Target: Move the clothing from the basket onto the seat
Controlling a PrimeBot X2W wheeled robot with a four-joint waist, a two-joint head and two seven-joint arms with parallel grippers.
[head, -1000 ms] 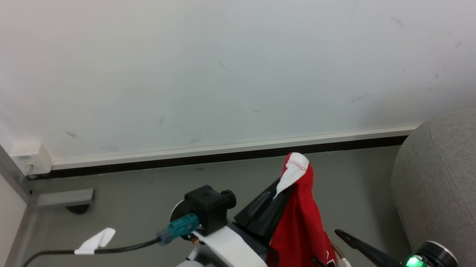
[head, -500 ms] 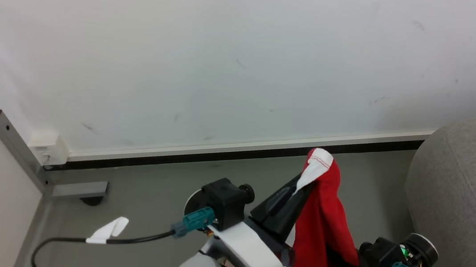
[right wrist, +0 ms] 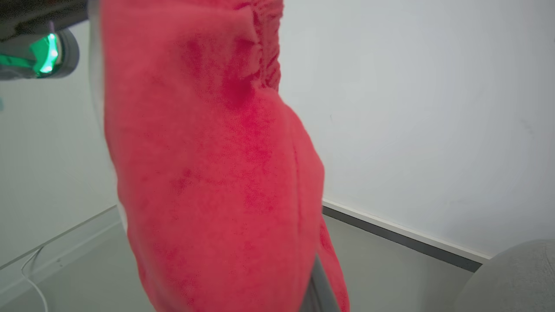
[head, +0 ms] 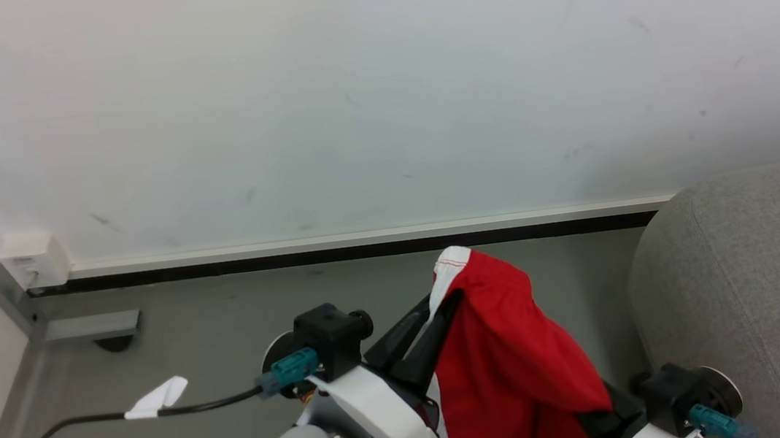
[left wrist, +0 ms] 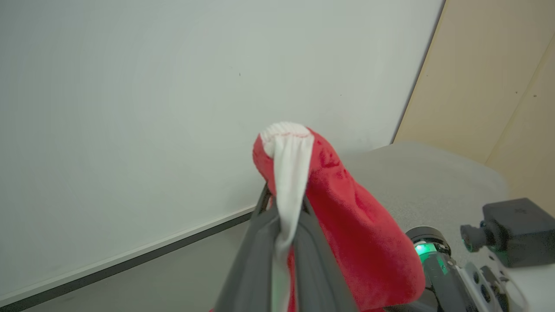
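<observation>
clothing (right wrist: 208,173) blurred, cut off (nearly hides right gripper's 2 fingers (right wrist: 320,291))

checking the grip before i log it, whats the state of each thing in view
red garment: held up, stretched between both grippers
left gripper: shut on the red garment's white-trimmed edge
right gripper: shut on the red garment, fingers under fabric
seat: no clothing on the part in view
black cable: plugged in at the left wrist

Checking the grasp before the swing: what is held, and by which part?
A red fabric garment with white trim: left gripper pinches its white-trimmed top edge; right gripper seems shut on lower red cloth.
</observation>
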